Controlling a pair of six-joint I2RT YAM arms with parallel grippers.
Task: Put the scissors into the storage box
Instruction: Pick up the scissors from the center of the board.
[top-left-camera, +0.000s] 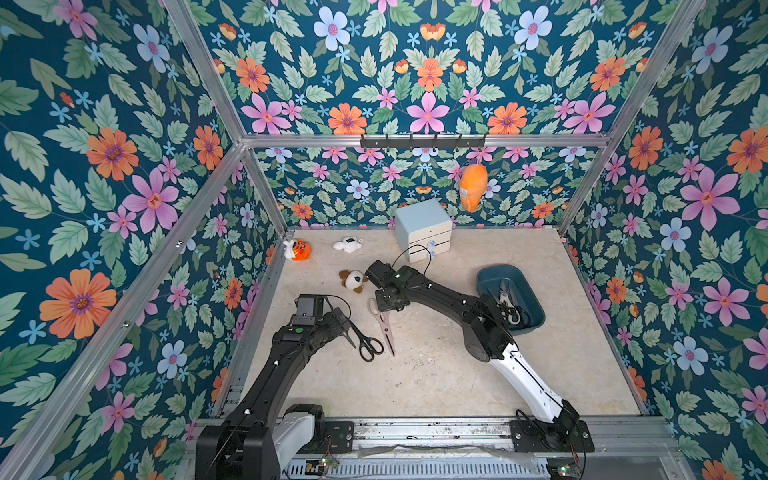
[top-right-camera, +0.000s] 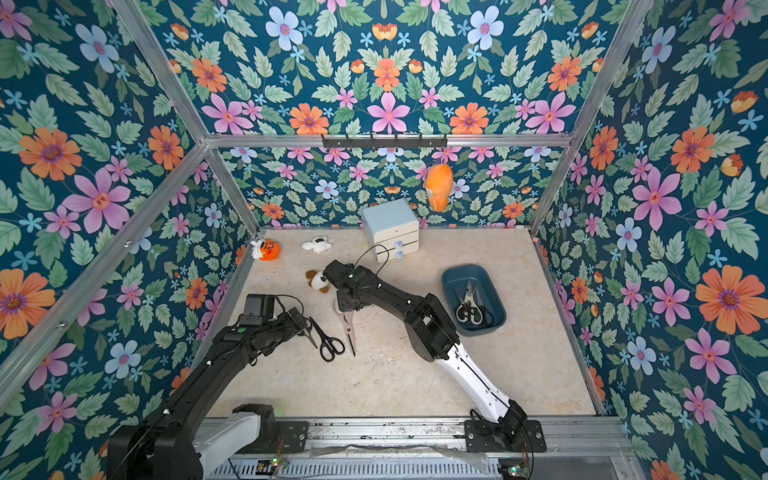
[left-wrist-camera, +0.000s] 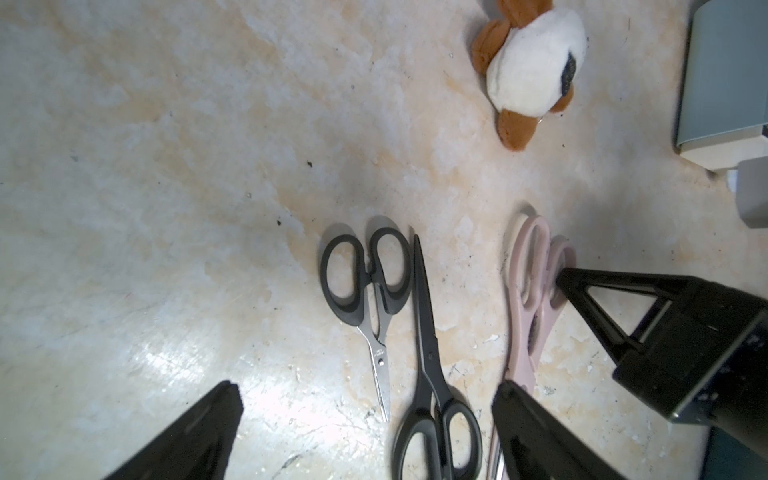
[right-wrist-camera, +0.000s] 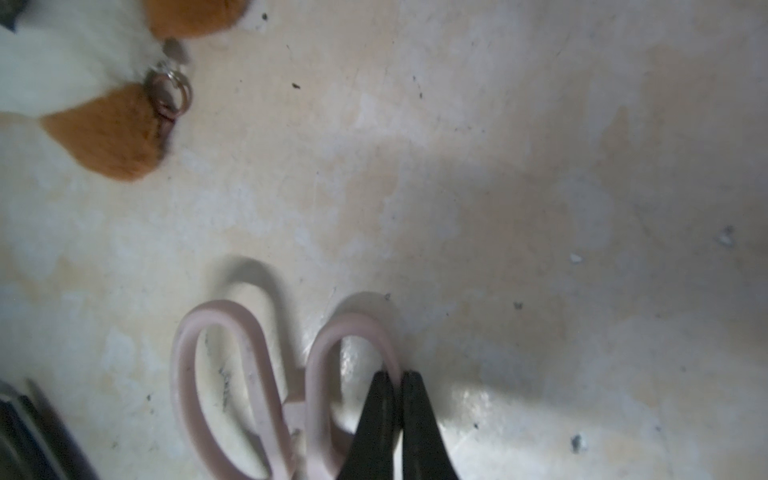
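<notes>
Right wrist view: right gripper (right-wrist-camera: 401, 376) pinched tight on one handle loop of the pink scissors (right-wrist-camera: 286, 409), flat mid-tabletop. Grasp step. Next, probably: lift cleanly, carry to the storage box (top-left-camera: 482, 277) by the tabletop's right edge; left gripper (left-wrist-camera: 365, 384) wide, empty.

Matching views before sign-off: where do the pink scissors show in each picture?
In a top view: the pink scissors lie mid-table, handles away from the robot.
In a top view: same spot.
Left wrist: beside the long black scissors, shown at.
Right wrist: handle loops only, one pinched by the right gripper.
Shared landmark: the plush dog, just beyond the handles.
</notes>
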